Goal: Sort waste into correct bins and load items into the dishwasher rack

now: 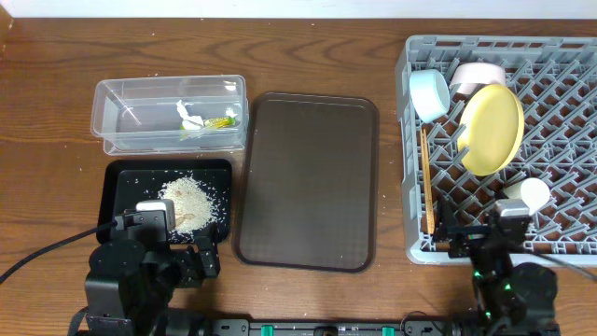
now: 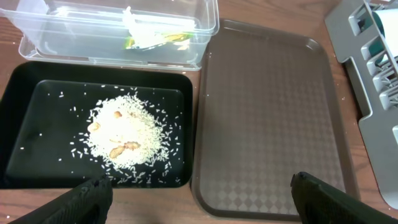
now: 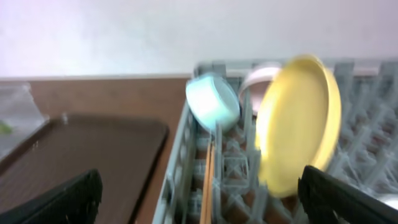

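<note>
Wooden bench point(image 1: 56, 56), contents listed left to right.

- Clear plastic tub point(image 1: 104, 119), at the rear left. A crumpled white tissue point(image 1: 189, 116) and a green-yellow snack wrapper point(image 1: 222, 122) are held inside, touching.
- Black tray point(image 1: 126, 182), set just in front of the tub. Rice grains point(image 1: 191, 201) are heaped in it, with strays scattered around.
- Left gripper point(image 2: 202, 199), positioned over the tray's near edge. Jaws are spread wide, and nothing is grasped.
- Brown serving tray point(image 1: 308, 177), in the centre.
- Dishwasher rack point(image 1: 560, 56), at the right. It is loaded with:
  - wooden chopsticks point(image 1: 426, 177) along the left side
  - light-blue bowl point(image 1: 429, 93) and pale-pink bowl point(image 1: 478, 75) at the rear
  - pale-yellow plate point(image 1: 492, 129), stood on edge
  - small pale cup point(image 1: 534, 193), near the front
- Right gripper point(image 3: 199, 199), at the rack's near edge. Jaws are spread wide, and nothing is grasped.
</note>
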`<action>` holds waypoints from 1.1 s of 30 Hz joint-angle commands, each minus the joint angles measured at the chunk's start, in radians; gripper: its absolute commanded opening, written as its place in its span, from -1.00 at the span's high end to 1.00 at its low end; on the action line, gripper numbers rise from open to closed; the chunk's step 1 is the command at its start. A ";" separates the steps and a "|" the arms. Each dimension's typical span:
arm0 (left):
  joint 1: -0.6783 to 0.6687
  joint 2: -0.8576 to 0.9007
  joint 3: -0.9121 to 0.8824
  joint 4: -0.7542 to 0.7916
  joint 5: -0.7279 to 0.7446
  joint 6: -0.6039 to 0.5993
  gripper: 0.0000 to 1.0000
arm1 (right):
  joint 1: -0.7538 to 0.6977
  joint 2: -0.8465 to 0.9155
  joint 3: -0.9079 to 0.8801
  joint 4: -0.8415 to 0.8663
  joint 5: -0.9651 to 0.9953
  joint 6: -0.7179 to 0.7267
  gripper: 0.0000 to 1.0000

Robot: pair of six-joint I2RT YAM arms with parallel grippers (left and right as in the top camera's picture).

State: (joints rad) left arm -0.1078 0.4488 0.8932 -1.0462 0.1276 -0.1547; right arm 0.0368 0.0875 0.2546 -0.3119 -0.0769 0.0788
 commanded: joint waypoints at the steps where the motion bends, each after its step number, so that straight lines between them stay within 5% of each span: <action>1: -0.003 -0.002 -0.003 0.000 -0.005 0.012 -0.89 | 0.018 -0.059 -0.097 0.098 0.021 -0.017 -0.98; 8: -0.003 -0.002 -0.003 0.000 -0.005 0.012 -0.89 | 0.019 -0.083 -0.252 0.271 0.029 -0.057 -0.98; 33: -0.003 -0.002 -0.003 0.000 -0.005 0.012 -0.89 | 0.019 -0.082 -0.249 0.238 0.061 -0.129 -0.99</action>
State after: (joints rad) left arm -0.1078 0.4488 0.8925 -1.0466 0.1276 -0.1547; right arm 0.0368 0.0116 0.0097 -0.0719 -0.0257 -0.0364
